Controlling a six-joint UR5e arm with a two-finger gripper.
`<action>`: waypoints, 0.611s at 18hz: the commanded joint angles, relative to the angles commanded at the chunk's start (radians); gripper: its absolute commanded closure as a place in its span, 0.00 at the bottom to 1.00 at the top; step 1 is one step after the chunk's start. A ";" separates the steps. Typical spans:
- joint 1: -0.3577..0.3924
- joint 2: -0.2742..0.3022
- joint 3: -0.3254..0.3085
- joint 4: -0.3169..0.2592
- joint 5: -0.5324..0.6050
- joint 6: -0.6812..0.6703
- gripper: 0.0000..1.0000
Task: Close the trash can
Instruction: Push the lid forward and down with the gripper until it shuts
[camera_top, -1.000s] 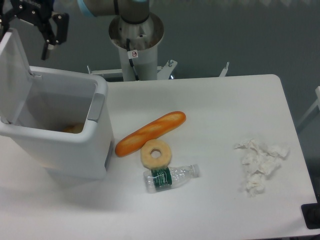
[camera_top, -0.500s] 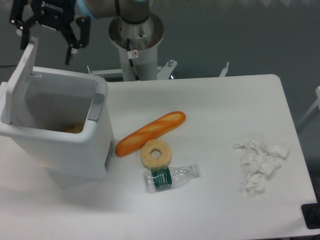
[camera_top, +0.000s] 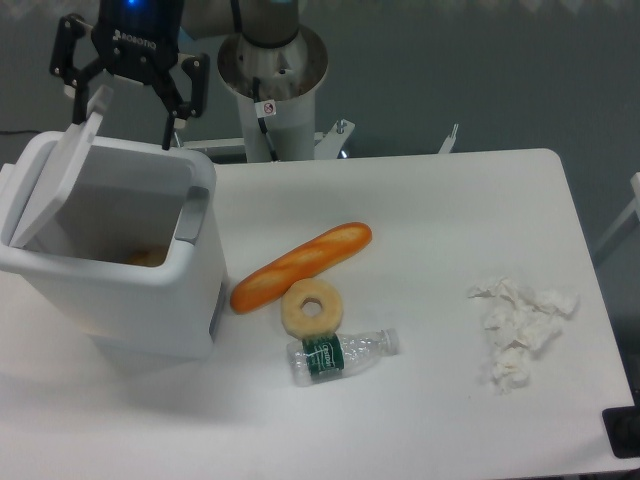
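A robot arm's gripper (camera_top: 128, 98) hangs above the far rim of the trash can (camera_top: 110, 250), its two black fingers spread wide apart and holding nothing. The can, a boxy white bin, stands at the left end of the white table (camera_top: 450, 200), its grey latch (camera_top: 193, 215) facing toward the middle of the table. Its lid (camera_top: 55, 170) leans inward from the hinge on the left, partly raised, with the top edge of the lid just by the left finger (camera_top: 70, 75); whether the two touch cannot be told from this view. The opening is uncovered, and something tan lies at the bottom of the bin.

The closing appears to be under way but unfinished. The chief risk from here is that the finger slips off the thin top edge of the lid, letting it drop hard or swing back open. A push aimed too low could catch the can's rim and shove the light bin across the table. If the lid comes down crooked, it may rest on the rim without seating at the latch.

To the right of the can lie a bread loaf (camera_top: 301, 266), a ring-shaped pastry (camera_top: 312, 307), a plastic bottle (camera_top: 342, 354) and crumpled tissues (camera_top: 520, 330).
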 joint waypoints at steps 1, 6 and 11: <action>0.000 -0.012 0.000 0.000 0.000 0.000 0.00; 0.009 -0.048 -0.003 0.000 0.078 0.000 0.00; 0.017 -0.064 -0.005 0.000 0.083 0.000 0.00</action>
